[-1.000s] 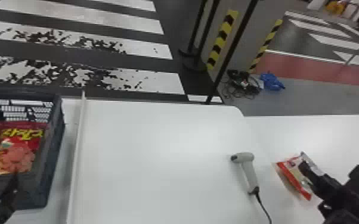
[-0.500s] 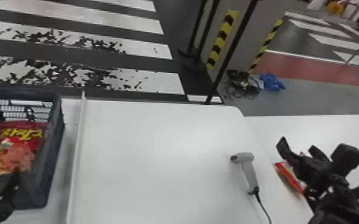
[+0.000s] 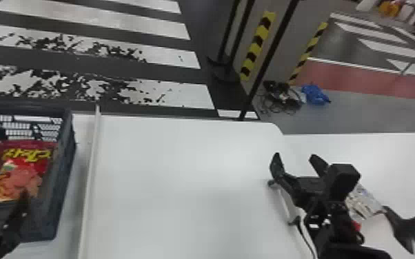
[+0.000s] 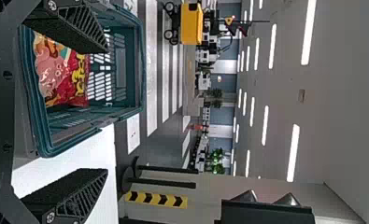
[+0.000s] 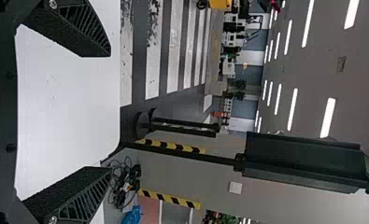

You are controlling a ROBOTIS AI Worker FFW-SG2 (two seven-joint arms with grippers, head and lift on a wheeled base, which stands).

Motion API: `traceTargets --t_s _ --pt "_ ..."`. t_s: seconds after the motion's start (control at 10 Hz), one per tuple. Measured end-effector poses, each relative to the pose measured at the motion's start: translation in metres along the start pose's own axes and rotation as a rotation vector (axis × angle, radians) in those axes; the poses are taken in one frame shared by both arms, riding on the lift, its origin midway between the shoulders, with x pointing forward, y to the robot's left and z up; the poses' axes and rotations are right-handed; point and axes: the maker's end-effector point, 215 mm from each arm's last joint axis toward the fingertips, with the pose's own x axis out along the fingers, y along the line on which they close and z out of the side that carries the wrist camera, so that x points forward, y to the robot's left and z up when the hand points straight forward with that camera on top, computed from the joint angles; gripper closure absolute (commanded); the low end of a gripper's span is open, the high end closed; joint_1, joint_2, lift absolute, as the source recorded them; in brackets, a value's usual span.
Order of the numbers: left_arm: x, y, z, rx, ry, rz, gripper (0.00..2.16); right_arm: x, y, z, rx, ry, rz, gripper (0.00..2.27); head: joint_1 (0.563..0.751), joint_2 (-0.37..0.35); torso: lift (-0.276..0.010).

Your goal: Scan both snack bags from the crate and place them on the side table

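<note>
Bright light is cast from above by rows of ceiling strip lights [image 4: 293, 153], burnt out to pure white; in the head view, the white tabletop [image 3: 231, 155] is softly glazed with glare.

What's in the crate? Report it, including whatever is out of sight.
Inside the crate lies one red snack bag, its printed face up. The bag covers the crate floor beneath it, so whether anything lies under it cannot be told.
</note>
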Motion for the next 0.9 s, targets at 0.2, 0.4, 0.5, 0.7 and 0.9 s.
traceTargets --t_s 0.2,0.4,0.5,0.7,0.9 --pt "0.000 0.000 0.001 0.003 0.000 -0.001 0.09 -0.008 0.067 0.003 -0.044 -0.046 0.046 0.06 0.695 -0.210 -0.098" --pt "-0.001 0.000 0.002 0.006 0.000 -0.004 0.09 -0.021 0.122 -0.003 -0.039 -0.058 0.086 0.06 0.695 -0.131 -0.098" --pt "-0.001 0.000 0.003 0.008 -0.001 -0.005 0.09 -0.027 0.141 -0.006 -0.050 -0.063 0.083 0.06 0.695 -0.115 -0.098" --pt "-0.001 0.000 0.003 0.010 0.004 -0.007 0.09 -0.034 0.165 -0.018 -0.054 -0.060 0.086 0.06 0.695 -0.075 -0.098" --pt "0.002 0.002 0.000 0.013 0.016 -0.007 0.09 -0.035 0.172 -0.027 -0.050 -0.057 0.096 0.06 0.695 -0.065 -0.098"
